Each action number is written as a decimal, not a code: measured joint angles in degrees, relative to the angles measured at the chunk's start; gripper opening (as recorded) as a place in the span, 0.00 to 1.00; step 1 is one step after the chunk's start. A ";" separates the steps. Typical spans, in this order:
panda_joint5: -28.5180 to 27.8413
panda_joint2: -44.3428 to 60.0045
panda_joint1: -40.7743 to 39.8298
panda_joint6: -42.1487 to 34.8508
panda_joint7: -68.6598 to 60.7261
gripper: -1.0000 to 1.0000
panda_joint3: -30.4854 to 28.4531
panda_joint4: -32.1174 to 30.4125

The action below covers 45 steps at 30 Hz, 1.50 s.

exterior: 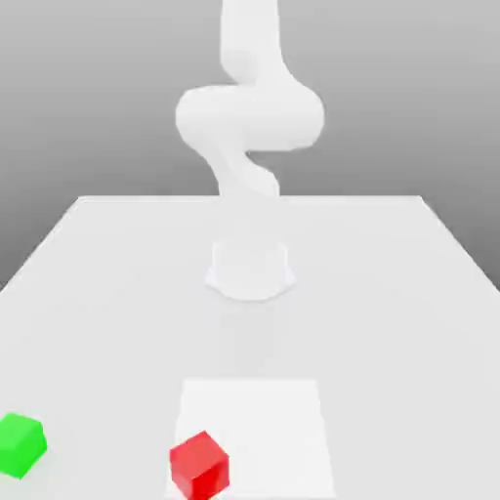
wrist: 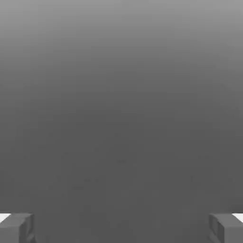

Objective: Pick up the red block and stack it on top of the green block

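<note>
The red block (exterior: pixel 199 465) sits near the table's front edge, on the left border of a lighter square patch (exterior: pixel 256 435). The green block (exterior: pixel 20 444) rests on the table well off to the exterior view's left of it, apart from it. In the hand view my gripper (wrist: pixel 121 228) is open, its two grey fingertips (wrist: pixel 16 227) spread wide with nothing between them, facing plain grey background. The arm's white links (exterior: pixel 249 117) rise above the base at the table's middle.
The arm's round base (exterior: pixel 251 269) stands at the centre of the white table (exterior: pixel 117 293). The table's edges run along the back and both sides.
</note>
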 joint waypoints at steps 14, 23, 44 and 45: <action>9.15 29.63 8.91 9.80 -28.93 0.50 -11.42 -4.08; 9.92 47.48 8.03 16.56 -43.72 0.50 -12.35 -6.86; 6.99 54.45 4.17 18.83 -49.36 0.00 -13.35 -6.95; 7.20 54.35 2.53 17.75 -51.18 0.00 -14.61 -6.16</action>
